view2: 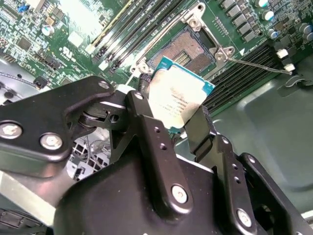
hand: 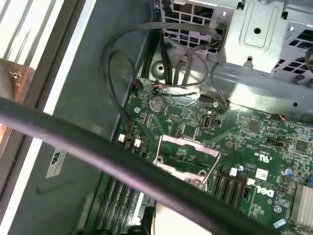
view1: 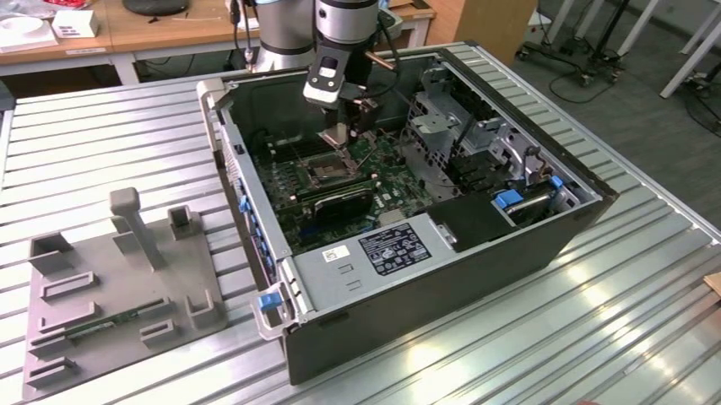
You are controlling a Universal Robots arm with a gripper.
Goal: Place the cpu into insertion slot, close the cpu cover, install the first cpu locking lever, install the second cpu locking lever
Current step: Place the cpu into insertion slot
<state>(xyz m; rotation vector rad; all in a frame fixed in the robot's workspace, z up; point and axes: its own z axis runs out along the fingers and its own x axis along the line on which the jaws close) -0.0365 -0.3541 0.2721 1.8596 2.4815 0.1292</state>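
Observation:
My gripper (view1: pixel 336 133) hangs inside the open computer case, a little above the insertion slot (view1: pixel 327 174). It is shut on the cpu (view2: pixel 177 99), a small square chip with a pale metal face and a teal edge, held tilted between two black fingers (view2: pixel 143 105). In the second wrist view my gripper (view2: pixel 171 111) sits just beside the insertion slot (view2: pixel 189 50), whose dark centre lies bare. The cpu cover (hand: pixel 189 142) stands raised off the socket. A thin wire locking lever (view2: pixel 259 65) sticks out free at the socket's side.
Long black memory slots (view2: pixel 142 27) run beside the socket. A metal drive cage (view1: pixel 451 126) and loose cables (hand: pixel 115 93) fill the case around it. A thick black cable (hand: pixel 98 152) crosses the first wrist view. A grey fixture plate (view1: pixel 113 291) lies on the exterior view's left.

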